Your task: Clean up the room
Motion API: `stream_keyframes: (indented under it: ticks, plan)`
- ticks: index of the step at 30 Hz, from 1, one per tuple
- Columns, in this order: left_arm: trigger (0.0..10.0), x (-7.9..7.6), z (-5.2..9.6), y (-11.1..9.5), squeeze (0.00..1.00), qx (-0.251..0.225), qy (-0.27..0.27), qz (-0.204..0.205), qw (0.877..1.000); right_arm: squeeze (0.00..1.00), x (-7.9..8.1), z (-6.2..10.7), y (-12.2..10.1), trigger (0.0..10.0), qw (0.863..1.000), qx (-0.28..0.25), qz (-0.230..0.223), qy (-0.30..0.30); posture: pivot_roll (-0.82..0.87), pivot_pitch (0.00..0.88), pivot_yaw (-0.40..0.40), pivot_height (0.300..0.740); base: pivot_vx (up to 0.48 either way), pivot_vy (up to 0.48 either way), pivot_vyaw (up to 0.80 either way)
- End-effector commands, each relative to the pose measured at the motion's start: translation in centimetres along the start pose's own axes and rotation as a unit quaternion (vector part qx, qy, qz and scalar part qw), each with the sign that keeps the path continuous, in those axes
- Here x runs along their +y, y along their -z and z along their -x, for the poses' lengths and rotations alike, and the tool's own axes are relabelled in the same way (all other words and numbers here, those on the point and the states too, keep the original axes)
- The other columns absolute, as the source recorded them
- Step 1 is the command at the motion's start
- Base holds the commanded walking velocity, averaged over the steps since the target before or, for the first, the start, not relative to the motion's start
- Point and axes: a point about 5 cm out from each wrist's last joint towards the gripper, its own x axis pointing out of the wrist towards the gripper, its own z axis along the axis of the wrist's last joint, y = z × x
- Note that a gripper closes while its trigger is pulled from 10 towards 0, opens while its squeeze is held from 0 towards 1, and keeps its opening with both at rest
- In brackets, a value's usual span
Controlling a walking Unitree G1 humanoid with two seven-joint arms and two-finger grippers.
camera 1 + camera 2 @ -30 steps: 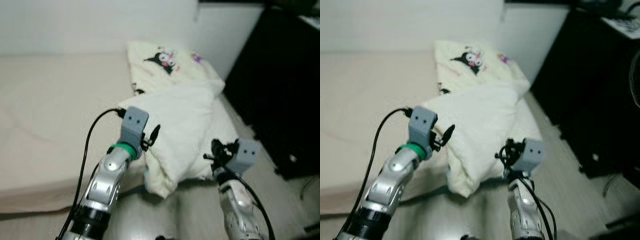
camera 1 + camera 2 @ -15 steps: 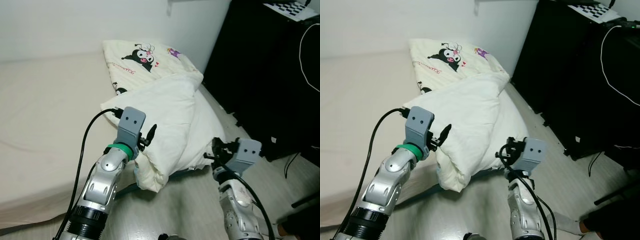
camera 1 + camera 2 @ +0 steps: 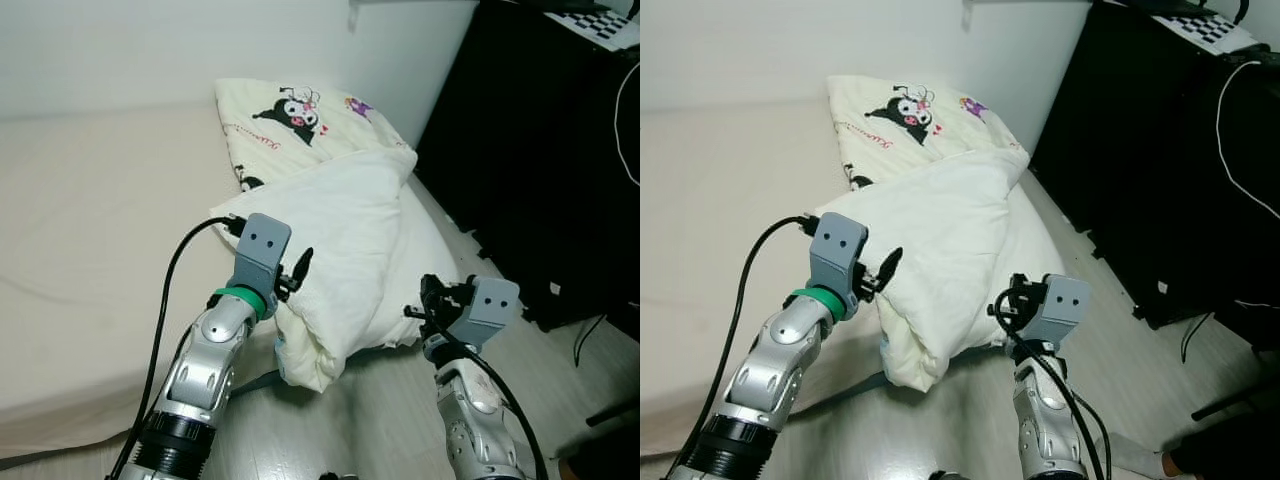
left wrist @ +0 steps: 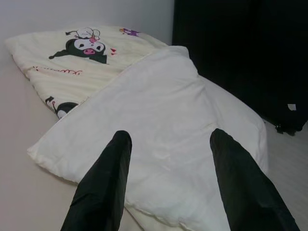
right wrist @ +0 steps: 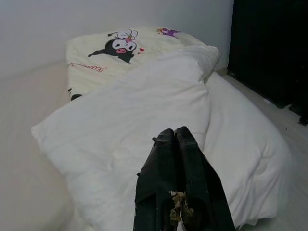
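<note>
On the beige bed (image 3: pixel 90 230), a puffy white quilt (image 3: pixel 340 250) overhangs; left gripper (image 4: pixel 168 178) spread wide, right gripper (image 5: pixel 175 144) pinched empty. A nudge could tip it off.

Both silver arms were raised forward, the left gripper (image 4: pixel 166 180) with its black fingers (image 4: pixel 103 187) spread wide apart, the right gripper (image 5: pixel 177 185) lower, its two fingers pressed together and holding nothing.
</note>
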Motion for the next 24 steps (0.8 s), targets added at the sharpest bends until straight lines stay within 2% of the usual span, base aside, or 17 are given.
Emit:
stream_keyframes:
  ticks: [1,11,15,24]
  plan:
    - [10.0,-0.29,0.10,0.48,0.00,0.007,0.005,-0.001,1.000,0.00,-0.32,0.37,0.44,10.0,1.000,0.007,0.004,0.005,0.00,0.100,0.003,0.733,0.458,0.000,0.00]
    - [10.0,-0.25,-0.01,0.38,0.00,0.004,0.006,-0.003,1.000,0.00,-0.31,0.31,0.51,10.0,1.000,0.008,0.005,0.005,0.00,0.088,0.006,0.733,0.410,0.000,0.00]
    - [10.0,-0.31,-0.05,0.28,0.00,0.005,0.006,0.013,1.000,0.00,-0.31,0.28,0.53,10.0,1.000,0.008,0.006,0.004,0.00,0.088,0.006,0.733,0.000,0.000,0.00]
    - [10.0,-0.35,0.16,0.53,0.00,0.006,0.009,0.011,1.000,0.00,-0.36,0.41,0.74,10.0,1.000,0.012,0.000,0.004,0.00,0.089,0.006,0.733,0.000,0.000,0.00]
